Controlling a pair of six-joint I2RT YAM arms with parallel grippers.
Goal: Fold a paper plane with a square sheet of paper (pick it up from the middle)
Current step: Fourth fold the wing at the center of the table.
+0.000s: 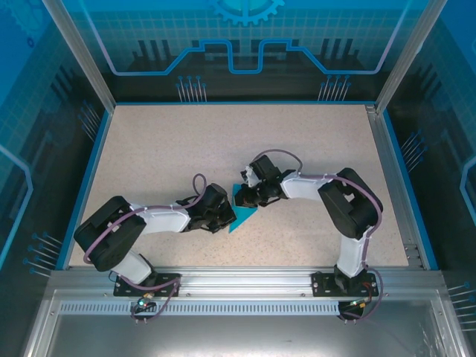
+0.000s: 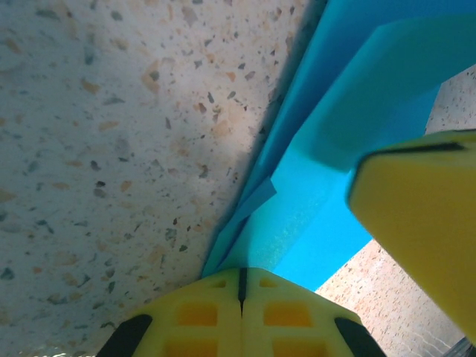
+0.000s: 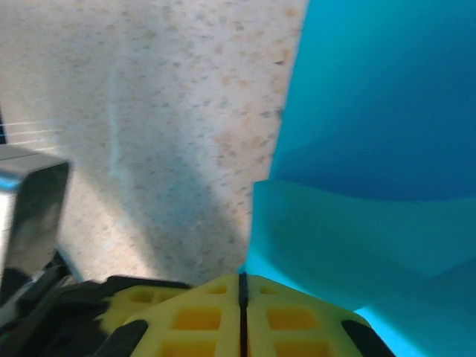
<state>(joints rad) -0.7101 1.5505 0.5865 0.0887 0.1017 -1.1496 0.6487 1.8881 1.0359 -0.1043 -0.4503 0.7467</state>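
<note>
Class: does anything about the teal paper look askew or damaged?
The square sheet of paper shows a small kinked flap on its folded edge in the left wrist view; layers there do not lie flush.

Near centre of bench (image 1: 163, 149), slightly toward near edge: paper (image 1: 243, 220) lying on bench. left tool (image 1: 229, 214) at paper's left edge, right tool (image 1: 239, 198) at its far end, both touching paper, tools just beside each other. Arm bases at near edge, one left, one right, well apart. Left wrist view: paper right of bare bench, other tool's finger (image 2: 424, 216) over paper's right part
</note>
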